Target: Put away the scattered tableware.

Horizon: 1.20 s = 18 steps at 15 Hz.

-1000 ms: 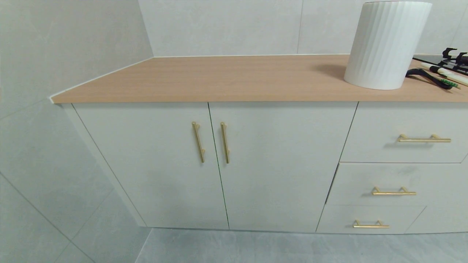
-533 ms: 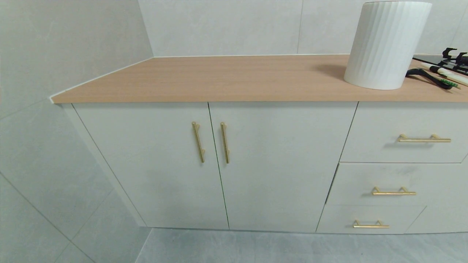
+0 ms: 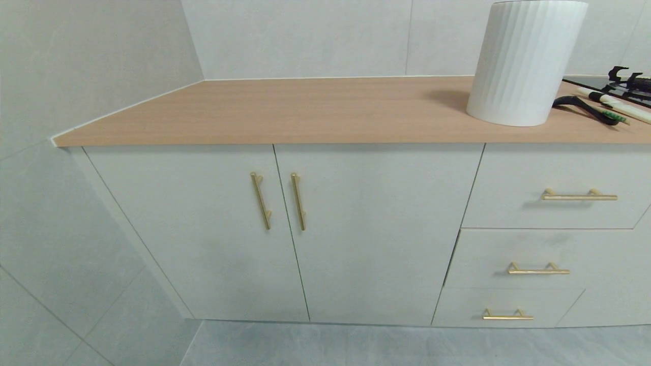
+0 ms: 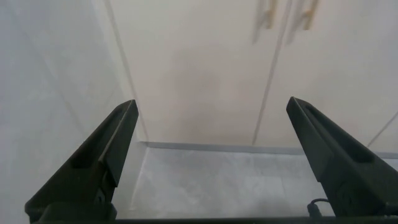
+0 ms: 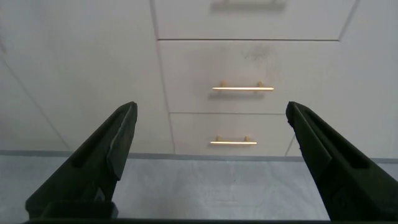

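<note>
- Tableware (image 3: 585,107), i.e. black utensil + chopsticks, lies at far right end of countertop (image 3: 305,109), beside white ribbed container (image 3: 524,66).
- L gripper (image 4: 211,107), R gripper (image 5: 211,109): both spread wide, empty, low by cabinet fronts (image 3: 376,229).
- Step looks like approach; next needs shifting right, arms up to counter.

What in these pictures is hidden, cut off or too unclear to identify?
Head view: utensils run off the right edge; kind and number unclear.
Head view: white ribbed container reaches the upper edge; contents hidden.
Head view: closed cupboard doors and drawers hide their insides.
Left wrist view: door handles blurred, cut by the edge.
</note>
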### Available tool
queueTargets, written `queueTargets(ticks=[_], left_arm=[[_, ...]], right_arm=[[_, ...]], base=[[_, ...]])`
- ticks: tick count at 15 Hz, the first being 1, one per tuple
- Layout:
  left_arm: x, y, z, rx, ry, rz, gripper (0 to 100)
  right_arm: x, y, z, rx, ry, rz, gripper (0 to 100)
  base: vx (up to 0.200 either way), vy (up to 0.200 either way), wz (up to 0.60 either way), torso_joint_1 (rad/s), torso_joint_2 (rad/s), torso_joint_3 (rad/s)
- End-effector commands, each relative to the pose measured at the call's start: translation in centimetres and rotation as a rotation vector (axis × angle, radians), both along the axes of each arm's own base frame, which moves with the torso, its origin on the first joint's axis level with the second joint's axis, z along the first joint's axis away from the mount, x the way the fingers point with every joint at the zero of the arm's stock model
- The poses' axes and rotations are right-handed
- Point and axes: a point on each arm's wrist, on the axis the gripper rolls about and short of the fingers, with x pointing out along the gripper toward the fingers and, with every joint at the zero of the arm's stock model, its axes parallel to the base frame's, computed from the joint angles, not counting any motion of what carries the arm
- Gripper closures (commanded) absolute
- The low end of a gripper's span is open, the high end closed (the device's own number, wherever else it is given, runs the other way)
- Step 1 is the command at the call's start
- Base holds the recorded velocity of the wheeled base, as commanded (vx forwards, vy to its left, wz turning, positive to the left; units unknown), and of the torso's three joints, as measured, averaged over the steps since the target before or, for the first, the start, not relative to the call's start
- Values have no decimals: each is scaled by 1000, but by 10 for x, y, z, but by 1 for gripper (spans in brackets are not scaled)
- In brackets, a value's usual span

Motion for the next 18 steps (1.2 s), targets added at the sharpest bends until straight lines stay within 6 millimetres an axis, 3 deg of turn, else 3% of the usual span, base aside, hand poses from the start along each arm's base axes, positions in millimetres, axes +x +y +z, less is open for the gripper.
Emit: queueTargets(ticks=[1,3,7,9,18], left_arm=[[0,0,0,0,1,0,0],[0,0,0,0,0,-1,0],[0,0,0,-2,0,0,0],[0,0,0,-2,0,2,0],[0,0,0,-6,0,0,0]], right_arm=[[0,0,0,0,2,-1,0],[0,0,0,0,2,-1,0],[0,0,0,0,2,-1,0],[0,0,0,-1,2,-1,0],[0,0,0,-1,2,-1,0]], base=[[0,-200,0,2,12,2],[0,-200,0,0,2,2],[0,0,0,0,0,0],[0,0,-600,0,0,2],[0,0,0,0,0,0]])
